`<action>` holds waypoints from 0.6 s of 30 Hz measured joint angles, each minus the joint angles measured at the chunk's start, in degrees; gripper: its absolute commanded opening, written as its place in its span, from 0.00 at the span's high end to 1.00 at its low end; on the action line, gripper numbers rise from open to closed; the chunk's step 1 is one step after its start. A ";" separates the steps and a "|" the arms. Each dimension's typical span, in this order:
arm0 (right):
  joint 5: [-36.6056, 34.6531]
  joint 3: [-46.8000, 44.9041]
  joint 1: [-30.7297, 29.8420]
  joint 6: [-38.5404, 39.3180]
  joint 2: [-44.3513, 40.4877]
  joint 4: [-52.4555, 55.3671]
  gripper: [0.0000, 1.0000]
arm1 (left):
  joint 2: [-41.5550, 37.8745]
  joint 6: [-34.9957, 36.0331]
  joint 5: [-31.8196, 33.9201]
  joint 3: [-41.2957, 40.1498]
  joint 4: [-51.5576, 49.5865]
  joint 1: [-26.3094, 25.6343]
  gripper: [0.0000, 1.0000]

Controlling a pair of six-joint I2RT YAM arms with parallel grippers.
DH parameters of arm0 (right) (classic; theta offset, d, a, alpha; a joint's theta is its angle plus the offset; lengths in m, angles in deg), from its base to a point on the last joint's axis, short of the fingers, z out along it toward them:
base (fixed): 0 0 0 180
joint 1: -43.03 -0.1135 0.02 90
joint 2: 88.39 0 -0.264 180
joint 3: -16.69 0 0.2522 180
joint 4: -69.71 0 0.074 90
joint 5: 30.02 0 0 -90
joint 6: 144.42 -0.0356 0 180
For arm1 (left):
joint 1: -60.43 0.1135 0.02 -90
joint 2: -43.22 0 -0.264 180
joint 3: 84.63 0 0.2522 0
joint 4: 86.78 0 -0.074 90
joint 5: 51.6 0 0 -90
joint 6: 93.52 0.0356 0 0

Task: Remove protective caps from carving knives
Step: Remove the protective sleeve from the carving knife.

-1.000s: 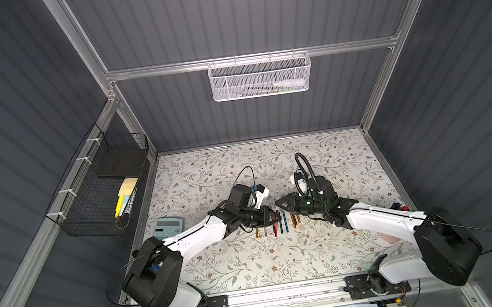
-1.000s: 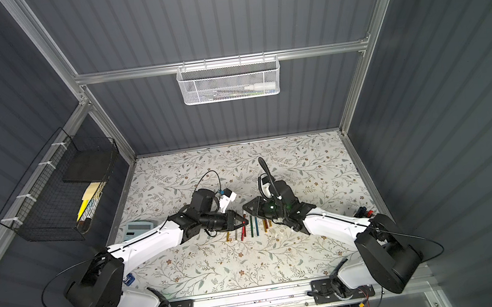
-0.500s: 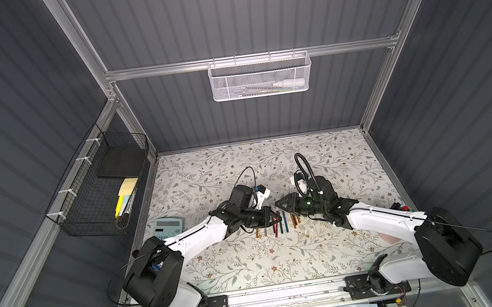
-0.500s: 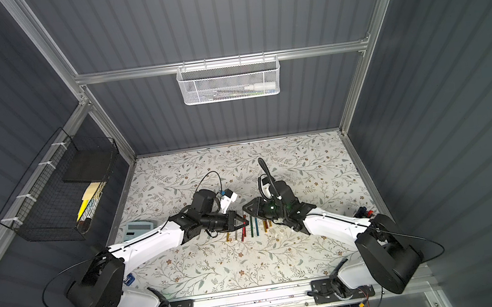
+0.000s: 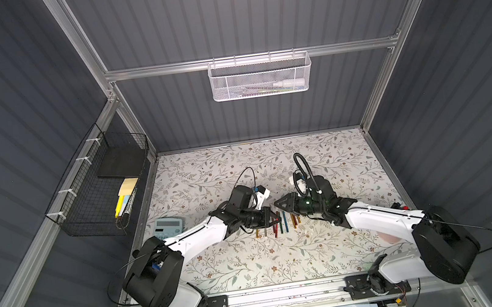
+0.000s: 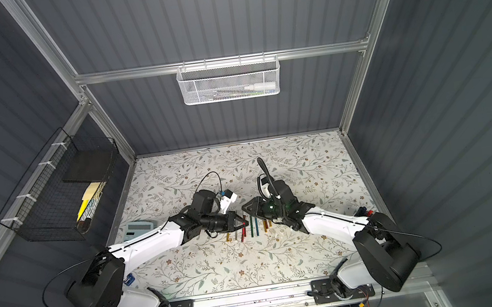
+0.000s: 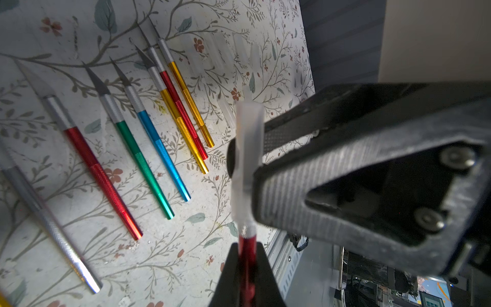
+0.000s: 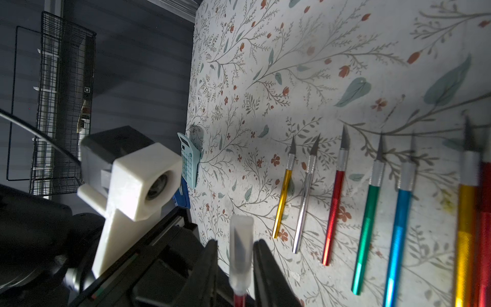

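My left gripper (image 7: 247, 248) is shut on the red handle of a carving knife (image 7: 247, 256), held above the table. A clear protective cap (image 8: 240, 247) still covers its blade. My right gripper (image 8: 236, 243) is open, a finger on either side of that cap (image 7: 248, 148) with thin gaps showing. In both top views the two grippers (image 5: 275, 217) (image 6: 245, 209) meet tip to tip over the knife row. Several uncapped carving knives lie side by side below: gold (image 8: 283, 196), silver (image 8: 303, 207), red (image 8: 333, 212), green (image 7: 143, 164), blue (image 7: 164, 159). Several loose caps (image 7: 225, 53) lie beyond them.
A pale blue calculator (image 5: 167, 227) lies near the table's left edge. A black wire basket (image 5: 99, 191) with yellow pens hangs on the left wall. A white mesh basket (image 5: 259, 77) hangs on the back rail.
The right gripper's fingers have spread slightly around the cap. Neither arm has visibly shifted.
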 measured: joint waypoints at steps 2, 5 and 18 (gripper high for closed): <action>0.04 0.00 0.00 -0.02 0.17 -0.07 0.72 | 0.00 0.00 0.00 0.00 0.00 -0.09 1.00; 0.17 0.13 0.00 -0.02 0.74 -0.33 0.74 | 0.00 0.02 0.00 -0.02 0.00 -0.09 1.00; -0.02 0.68 -0.02 -0.11 1.38 0.07 0.93 | 0.00 0.04 0.33 -0.02 -0.04 -0.09 1.00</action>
